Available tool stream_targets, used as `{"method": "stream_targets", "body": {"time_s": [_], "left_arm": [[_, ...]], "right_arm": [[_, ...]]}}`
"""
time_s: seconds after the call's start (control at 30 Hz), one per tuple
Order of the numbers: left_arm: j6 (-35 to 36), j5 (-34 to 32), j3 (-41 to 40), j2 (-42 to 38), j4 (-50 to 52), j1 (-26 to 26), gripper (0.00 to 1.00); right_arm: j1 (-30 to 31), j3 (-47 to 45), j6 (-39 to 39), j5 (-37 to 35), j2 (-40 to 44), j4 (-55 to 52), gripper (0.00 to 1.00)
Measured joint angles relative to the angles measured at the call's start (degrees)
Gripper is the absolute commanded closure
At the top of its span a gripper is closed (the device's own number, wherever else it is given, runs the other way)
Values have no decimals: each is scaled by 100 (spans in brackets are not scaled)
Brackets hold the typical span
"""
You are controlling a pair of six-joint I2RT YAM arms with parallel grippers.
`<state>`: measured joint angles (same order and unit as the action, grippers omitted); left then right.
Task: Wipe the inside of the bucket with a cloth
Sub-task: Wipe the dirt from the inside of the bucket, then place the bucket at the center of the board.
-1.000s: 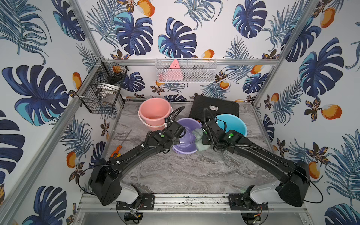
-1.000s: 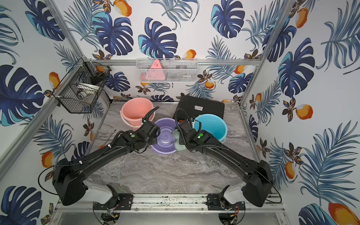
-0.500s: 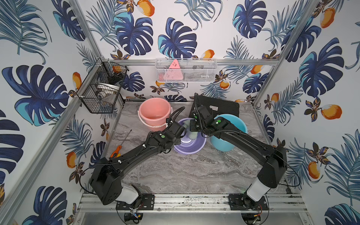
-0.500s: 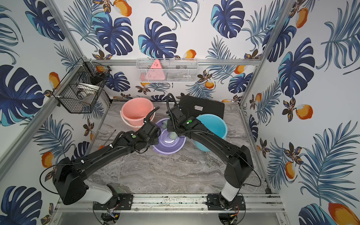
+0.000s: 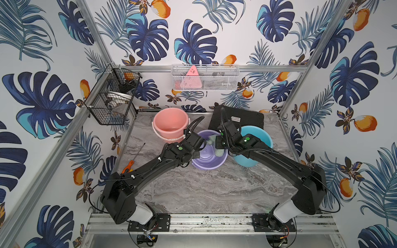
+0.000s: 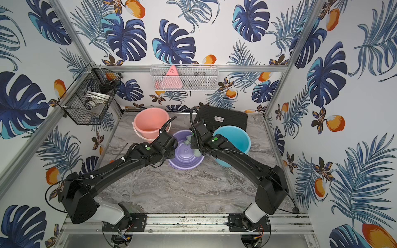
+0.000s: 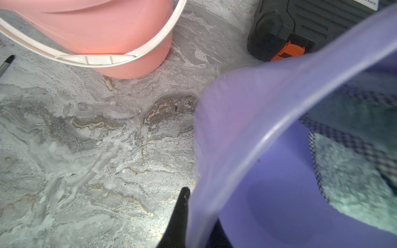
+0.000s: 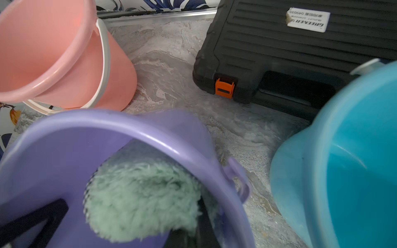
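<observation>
The purple bucket [image 5: 209, 158] [image 6: 185, 157] stands mid-table, tipped toward the front. My left gripper [image 5: 199, 147] [image 7: 199, 206] is shut on its left rim, one dark finger [image 7: 184, 194] outside the wall and the other inside. The pale grey-green cloth [image 5: 211, 139] [image 6: 188, 140] [image 7: 354, 171] [image 8: 141, 199] is inside the bucket against its right wall. My right gripper [image 5: 218, 146] [image 8: 189, 232] reaches in over the right rim, shut on the cloth. Its fingertips are mostly buried in the pile.
A pink bucket [image 5: 170, 124] with a white handle stands behind the purple one. A blue bucket [image 5: 256, 148] stands close on the right, under my right arm. A black case [image 5: 238, 119] lies at the back. A screwdriver [image 5: 129, 166] lies left. Wire baskets [image 5: 111, 103] hang on the walls.
The right gripper carried the cloth from beside the bucket's right side into it, swept toward the far wall, then drew back to the right wall. The left gripper kept its hold.
</observation>
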<state>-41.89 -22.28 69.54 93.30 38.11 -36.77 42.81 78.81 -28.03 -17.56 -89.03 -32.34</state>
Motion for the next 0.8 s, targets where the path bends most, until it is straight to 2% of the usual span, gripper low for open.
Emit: {"method": "stream_targets", "body": {"time_s": [0.3, 0.6, 0.8], "left_arm": [[2, 166, 461, 256, 337, 221, 100], [4, 647, 1364, 868, 846, 538, 100], [4, 994, 2022, 1486, 1029, 634, 100]], "right_arm": [[4, -1134, -223, -13, 1338, -103, 100], [2, -2433, -448, 83, 3506, -376, 100], [-2, -2695, -448, 487, 4240, -428, 100]]}}
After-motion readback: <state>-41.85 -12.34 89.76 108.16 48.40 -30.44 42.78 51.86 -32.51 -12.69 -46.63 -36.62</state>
